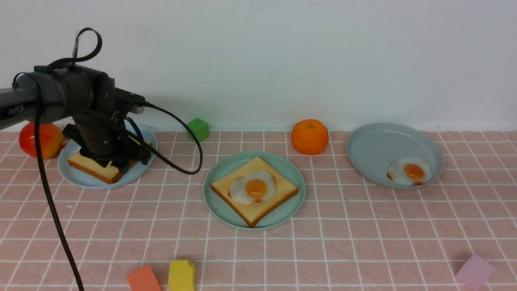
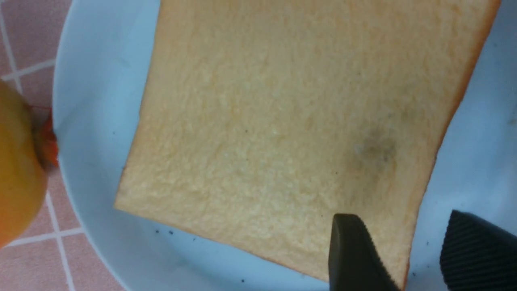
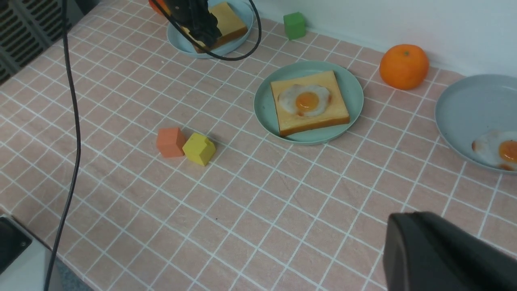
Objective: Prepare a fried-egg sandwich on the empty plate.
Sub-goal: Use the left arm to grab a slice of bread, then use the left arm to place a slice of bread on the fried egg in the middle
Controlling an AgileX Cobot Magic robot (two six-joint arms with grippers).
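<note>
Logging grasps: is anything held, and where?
Nothing held: left gripper open astride one edge of the toast slice on the light blue plate; right gripper shut.

Front: low, faces wall (image 1: 282, 48). Left wrist: close above square tan toast slice (image 2: 274, 133). Right wrist: high oblique; shares mint-green round plate (image 1: 218, 206) with front.

the left arm (image 1: 87, 105) is matt black at the wrist, a bulky rounded housing with a small pale screw head (image 1: 106, 142) on its side. behind it runs a dark grey tube link (image 1: 28, 99) printed with white "piper" lettering (image 1: 16, 110). a thin black cable (image 1: 50, 202) hangs from it, and another curls into a loop (image 1: 87, 40) on top. the left fingers (image 2: 351, 258) are black wedges, one face finely ribbed. of the right arm (image 3: 440, 254) only a smooth, rounded black shell shows.
</note>
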